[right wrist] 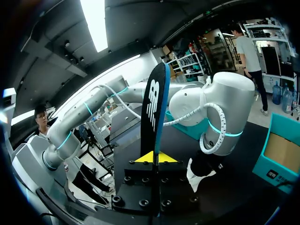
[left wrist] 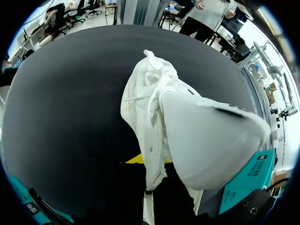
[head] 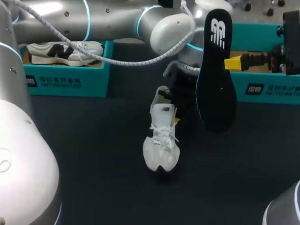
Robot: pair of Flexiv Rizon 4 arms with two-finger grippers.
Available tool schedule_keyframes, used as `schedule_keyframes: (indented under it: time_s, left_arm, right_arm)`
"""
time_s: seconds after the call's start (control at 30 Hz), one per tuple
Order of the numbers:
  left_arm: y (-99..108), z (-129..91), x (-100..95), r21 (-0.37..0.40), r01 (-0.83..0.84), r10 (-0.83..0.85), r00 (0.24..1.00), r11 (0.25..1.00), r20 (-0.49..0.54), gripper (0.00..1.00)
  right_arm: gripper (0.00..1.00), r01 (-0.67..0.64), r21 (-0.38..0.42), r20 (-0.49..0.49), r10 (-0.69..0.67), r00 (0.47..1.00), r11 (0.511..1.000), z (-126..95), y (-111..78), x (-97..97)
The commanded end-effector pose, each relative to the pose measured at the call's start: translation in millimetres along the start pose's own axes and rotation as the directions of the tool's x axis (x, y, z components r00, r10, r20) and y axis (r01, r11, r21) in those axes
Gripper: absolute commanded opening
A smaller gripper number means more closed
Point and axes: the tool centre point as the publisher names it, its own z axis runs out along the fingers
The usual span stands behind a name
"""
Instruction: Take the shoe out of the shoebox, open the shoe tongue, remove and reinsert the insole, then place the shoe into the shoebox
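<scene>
Shoe [head: 161,138], white, tilts toe-down over the dark desk [head: 96,155] at centre, the left tool [left wrist: 152,164] clamped near its heel, while the right tool [head: 233,62] grips the black insole [head: 216,76] upright before the teal shoebox [head: 273,89].

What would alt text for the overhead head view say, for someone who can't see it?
The right hand holds a black insole upright above a dark table, while the left arm reaches across to the heel of a white shoe on it. Behind stand a teal shoebox holding another shoe and a second teal box.
</scene>
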Motion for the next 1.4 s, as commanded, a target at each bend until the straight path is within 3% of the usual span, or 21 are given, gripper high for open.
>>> schedule_keyframes:
  time_s: [0.03,0.07,0.13,0.17,0.23,0.27,0.3,0.33,0.73,1.07,1.2,1.4]
  left_arm:
    - [5.8,3.7,-8.0,0.017,0.014,-0.014,1.000,1.000,-0.010,0.00]
    - [5.4,3.0,-8.6,0.018,0.021,-0.021,1.000,1.000,-0.004,0.00]
    - [3.8,-0.1,-9.0,0.016,0.025,-0.025,1.000,1.000,0.010,0.33]
    - [2.9,-2.0,-9.0,0.014,0.031,-0.031,0.999,0.999,0.017,0.43]
    - [1.0,-7.1,-8.2,0.009,0.035,-0.035,0.999,0.999,0.031,0.49]
    - [-0.2,-10.1,-7.6,0.006,0.041,-0.042,0.998,0.999,0.042,0.67]
    - [-1.4,-13.9,-6.5,0.002,0.040,-0.040,0.998,0.999,0.056,0.94]
    - [-3.0,-18.3,-5.0,0.000,0.041,-0.041,0.997,0.999,0.073,1.00]
    - [-17.1,-81.1,27.2,-0.082,0.130,-0.099,0.946,0.988,0.310,1.00]
    - [-25.1,-117.9,58.1,-0.171,0.204,-0.108,0.887,0.964,0.449,1.00]
    - [-25.7,-130.9,72.8,-0.179,0.157,-0.046,0.862,0.971,0.505,1.00]
    - [-12.1,-134.4,79.3,-0.112,0.026,0.023,0.908,0.993,0.419,1.00]
  right_arm:
    - [0.00,-0.001,0.001,0.000,0.001,1.000,1.000,1.5,0.2,-0.5]
    - [0.00,-0.001,0.001,0.000,0.001,1.000,1.000,1.5,0.2,-0.5]
    - [0.00,-0.001,0.001,0.000,0.001,1.000,1.000,1.5,0.2,-0.5]
    - [0.00,-0.001,0.001,0.000,0.001,1.000,1.000,1.5,0.2,-0.5]
    - [0.00,-0.001,0.001,0.000,0.001,1.000,1.000,1.5,0.2,-0.5]
    - [0.00,-0.001,0.001,0.000,0.001,1.000,1.000,1.5,0.2,-0.5]
    - [0.00,-0.001,0.001,0.000,0.001,1.000,1.000,1.5,0.2,-0.5]
    - [0.00,-0.001,0.001,0.000,0.001,1.000,1.000,1.5,0.2,-0.5]
    - [0.00,-0.001,0.001,0.000,0.001,1.000,1.000,1.5,0.2,-0.5]
    - [0.00,-0.001,0.001,0.000,0.001,1.000,1.000,1.5,0.2,-0.5]
    - [0.00,-0.001,0.001,0.000,0.001,1.000,1.000,1.5,0.2,-0.5]
    - [0.00,-0.001,0.001,0.000,0.001,1.000,1.000,1.5,0.2,-0.5]
